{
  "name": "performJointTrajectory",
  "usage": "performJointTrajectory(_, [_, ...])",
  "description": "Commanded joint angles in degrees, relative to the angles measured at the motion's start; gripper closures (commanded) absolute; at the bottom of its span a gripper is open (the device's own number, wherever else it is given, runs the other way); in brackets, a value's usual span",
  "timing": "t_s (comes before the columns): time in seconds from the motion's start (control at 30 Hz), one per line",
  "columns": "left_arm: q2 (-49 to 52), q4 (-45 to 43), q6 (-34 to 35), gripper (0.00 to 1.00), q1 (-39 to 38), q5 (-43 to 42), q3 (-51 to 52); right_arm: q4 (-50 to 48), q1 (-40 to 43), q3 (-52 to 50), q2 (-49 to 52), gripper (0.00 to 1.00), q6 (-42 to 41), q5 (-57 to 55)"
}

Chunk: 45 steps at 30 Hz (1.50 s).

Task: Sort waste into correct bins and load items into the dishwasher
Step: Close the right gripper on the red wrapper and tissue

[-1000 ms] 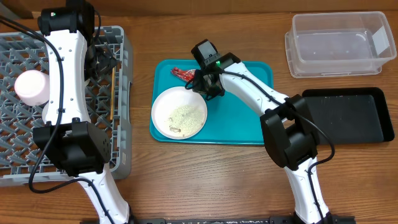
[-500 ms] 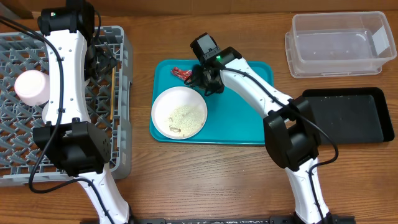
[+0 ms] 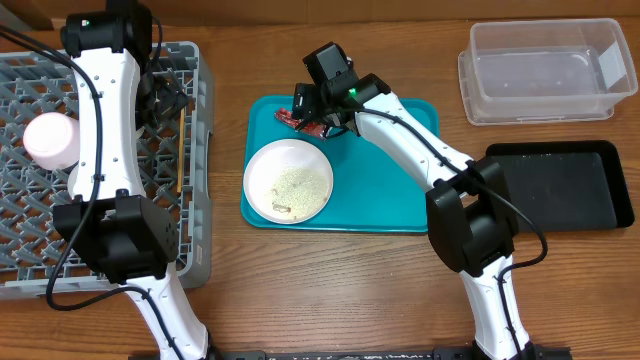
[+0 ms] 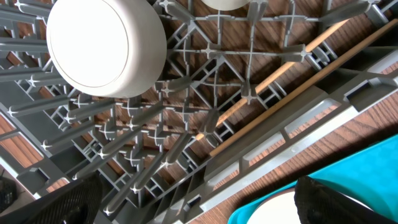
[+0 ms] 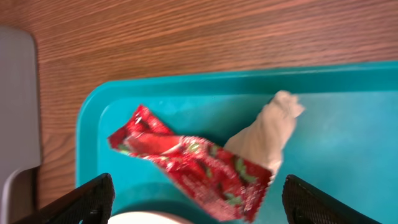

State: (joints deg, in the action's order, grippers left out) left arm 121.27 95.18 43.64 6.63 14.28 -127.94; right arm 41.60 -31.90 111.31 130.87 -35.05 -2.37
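Red wrapper [image 5: 193,165] shows clearly only from the right wrist; overhead, the right gripper [image 3: 312,110] covers part of it; we see the white plate [image 3: 289,181] cut to a sliver at the wrist view's bottom edge. We find the wrapper lying on the teal tray [image 5: 348,124], between the 2 spread fingers [image 5: 81,202], not pinched; the left gripper [image 4: 199,202] hangs wide apart over the grey rack [image 4: 186,124].
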Motion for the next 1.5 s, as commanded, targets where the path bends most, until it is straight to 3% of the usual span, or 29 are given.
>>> performJointTrajectory(0.0, [-2.25,0.13,1.22,0.0,0.09,0.02,-1.29,-0.37,0.26,0.07,-2.82,0.12,1.2,-3.89])
performJointTrajectory(1.47, [-2.25,0.13,1.2,0.0,0.09,0.0,-1.29,-2.32,0.42,-4.28,1.97,0.2,2.49,-0.92])
